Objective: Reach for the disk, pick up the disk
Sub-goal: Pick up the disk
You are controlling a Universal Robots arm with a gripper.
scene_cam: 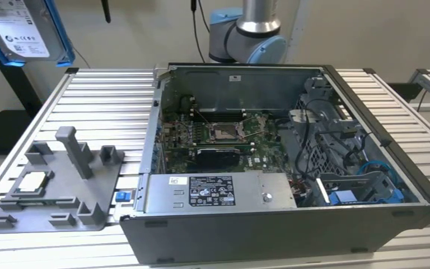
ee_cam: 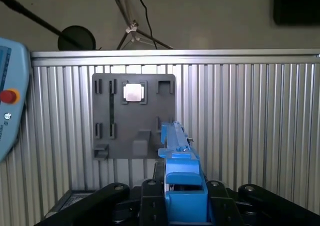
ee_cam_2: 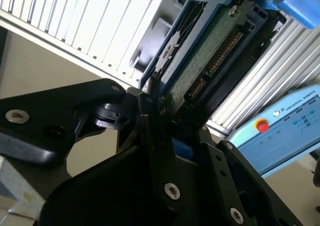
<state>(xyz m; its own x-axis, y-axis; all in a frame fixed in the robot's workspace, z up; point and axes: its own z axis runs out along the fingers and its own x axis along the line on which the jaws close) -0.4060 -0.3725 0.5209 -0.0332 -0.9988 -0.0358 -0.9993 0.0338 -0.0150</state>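
Observation:
The disk [scene_cam: 22,29], silver with a white label inside a blue bracket, hangs high above the table's far corner on the exterior view's left. In the second wrist view I see its green circuit-board underside [ee_cam_2: 207,53], and my gripper [ee_cam_2: 159,104] is shut on its near end. In the first wrist view the disk [ee_cam: 176,145] stands edge-on between the black fingers of my gripper [ee_cam: 183,188], above the ribbed table.
A grey fixture plate [scene_cam: 54,193] with a small square silver chip [scene_cam: 33,181] lies on the ribbed table [scene_cam: 96,101]. An open computer case [scene_cam: 275,162] fills the middle. A teach pendant [ee_cam: 7,103] sits beside the table.

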